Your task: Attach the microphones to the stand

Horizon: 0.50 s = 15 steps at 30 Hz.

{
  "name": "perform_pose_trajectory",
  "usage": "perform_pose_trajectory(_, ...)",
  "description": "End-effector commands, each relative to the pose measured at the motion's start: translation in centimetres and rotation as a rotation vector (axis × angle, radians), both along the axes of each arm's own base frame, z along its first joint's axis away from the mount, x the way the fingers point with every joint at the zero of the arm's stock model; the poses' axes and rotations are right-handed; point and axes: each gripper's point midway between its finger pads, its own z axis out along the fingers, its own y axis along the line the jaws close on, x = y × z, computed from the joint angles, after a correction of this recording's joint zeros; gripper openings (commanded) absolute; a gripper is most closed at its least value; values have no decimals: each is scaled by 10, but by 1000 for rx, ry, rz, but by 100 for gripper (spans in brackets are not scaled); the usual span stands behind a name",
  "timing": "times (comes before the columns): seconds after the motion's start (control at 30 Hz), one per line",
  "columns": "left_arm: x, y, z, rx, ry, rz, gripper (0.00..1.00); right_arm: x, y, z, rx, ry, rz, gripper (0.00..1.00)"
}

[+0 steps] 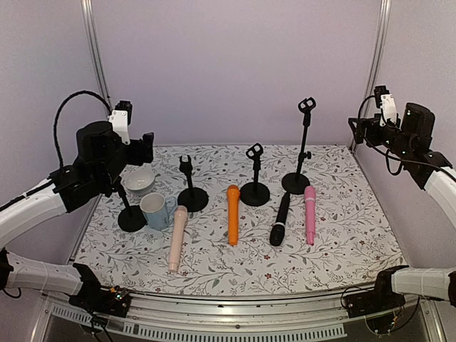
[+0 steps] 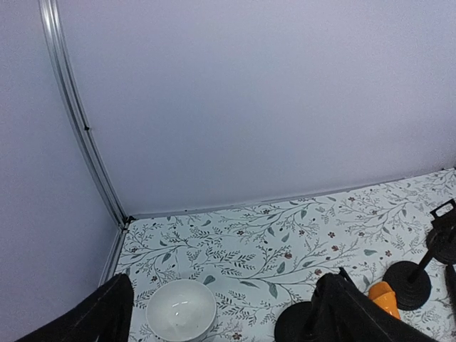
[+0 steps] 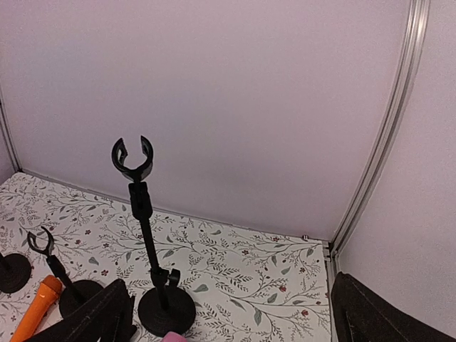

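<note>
Jaws on both arms are spread wide, gripping nothing. In its wrist view the left gripper (image 2: 226, 285) frames the white bowl (image 2: 181, 310); the right gripper (image 3: 229, 283) frames the tallest stand (image 3: 166, 308). We see both arms held up off the floral table cover (image 1: 342, 235), one at the left edge and one at the right. All four mics lie flat in a left-to-right row, long axes running near-far, and none sits in a clip. The beige-pink microphone (image 1: 177, 239) is leftmost, its thicker end far, just beside the blue-and-white mug (image 1: 157, 211), with the body slanting slightly left toward the near end. The orange microphone (image 1: 233, 214) lies straight, thicker end far, between the bases of the second stand (image 1: 192, 198) and the third stand (image 1: 254, 192). The black microphone (image 1: 279, 219) has its bulky head at the near end and its far end tipped slightly right. The bright pink microphone (image 1: 310, 214) lies straight, its far end just beside the tallest stand's base. A leftmost stand (image 1: 132, 219) sits beside the mug, with its upper part hidden by the left arm. All the stands are upright, on the far side of the mics.
</note>
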Motion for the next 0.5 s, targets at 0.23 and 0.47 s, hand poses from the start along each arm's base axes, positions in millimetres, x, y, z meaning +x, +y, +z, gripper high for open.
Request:
perform_pose_trajectory(0.23,10,-23,-27,5,-18,-246,86,6,-6,-59,12,59,204,99)
perform_pose_trajectory(0.47,7,-57,-34,-51,5,-441,83,0,26,-82,-12,140,370,98)
